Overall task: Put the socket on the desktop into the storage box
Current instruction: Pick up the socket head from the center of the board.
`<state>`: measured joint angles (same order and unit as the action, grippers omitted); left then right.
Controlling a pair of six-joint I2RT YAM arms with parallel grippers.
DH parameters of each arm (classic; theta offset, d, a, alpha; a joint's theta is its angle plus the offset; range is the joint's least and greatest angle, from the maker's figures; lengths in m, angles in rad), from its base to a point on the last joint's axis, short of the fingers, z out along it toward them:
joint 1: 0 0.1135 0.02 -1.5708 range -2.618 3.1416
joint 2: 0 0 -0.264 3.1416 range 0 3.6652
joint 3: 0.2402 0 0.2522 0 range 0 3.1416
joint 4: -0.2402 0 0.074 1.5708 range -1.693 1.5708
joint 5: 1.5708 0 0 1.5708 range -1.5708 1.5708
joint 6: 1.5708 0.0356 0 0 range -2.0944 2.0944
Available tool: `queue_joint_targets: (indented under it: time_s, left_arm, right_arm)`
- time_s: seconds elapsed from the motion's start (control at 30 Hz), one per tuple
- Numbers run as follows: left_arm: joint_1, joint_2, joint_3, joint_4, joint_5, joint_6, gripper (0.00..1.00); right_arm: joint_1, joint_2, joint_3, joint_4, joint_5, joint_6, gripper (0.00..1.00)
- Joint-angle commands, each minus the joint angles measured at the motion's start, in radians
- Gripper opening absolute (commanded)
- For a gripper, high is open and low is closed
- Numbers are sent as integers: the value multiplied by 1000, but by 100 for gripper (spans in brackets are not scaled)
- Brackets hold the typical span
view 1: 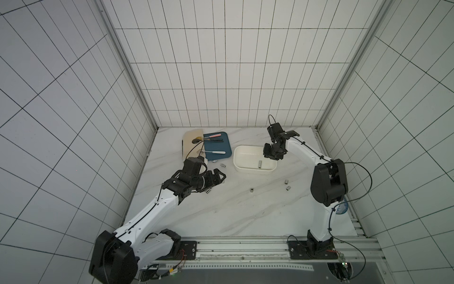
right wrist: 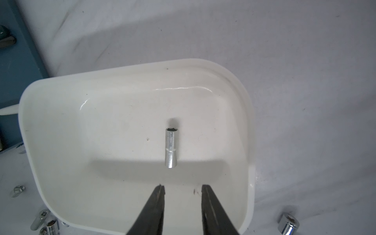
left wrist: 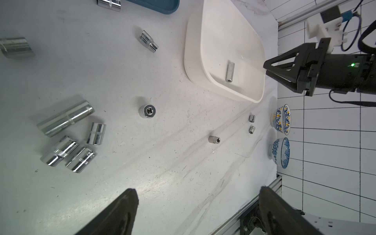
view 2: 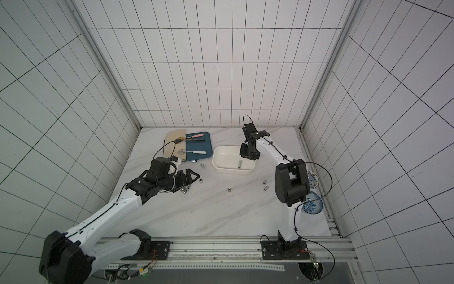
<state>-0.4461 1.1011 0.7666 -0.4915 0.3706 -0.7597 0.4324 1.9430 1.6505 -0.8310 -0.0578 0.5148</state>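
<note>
Chrome, long and cylindrical, one socket [right wrist: 171,147] lay on its side inside the white rounded plastic storage box [right wrist: 132,69], toward the marble counter's [view 1: 221,209] far right. The right tool [right wrist: 183,186] hung over the box's right end, jaws slightly apart, gripping nothing. The left tool [left wrist: 198,190], jaws spread wide and empty, hovered beside a cluster of shiny sockets [left wrist: 67,140] on the left. Probably best: lift the right tool straight up, clear of the rim, then straddle the next socket across its round sides.
</note>
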Motion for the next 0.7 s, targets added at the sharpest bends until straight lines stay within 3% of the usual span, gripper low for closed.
queue_joint_targets:
  time_s: [0.0,0.1,0.4,0.67]
  left_arm:
    - [-20,8,36,-3,-41,13,96]
    - [-44,18,42,-2,-49,12,96]
    - [-137,66,77,0,-98,11,95]
    - [-237,122,100,21,-153,8,95]
  right_arm:
    - [6,-37,-45,-11,32,-15,37]
    - [6,-72,-75,-3,31,-17,42]
    - [3,-228,-195,-3,53,-19,42]
    - [-50,-413,-410,5,47,-10,44]
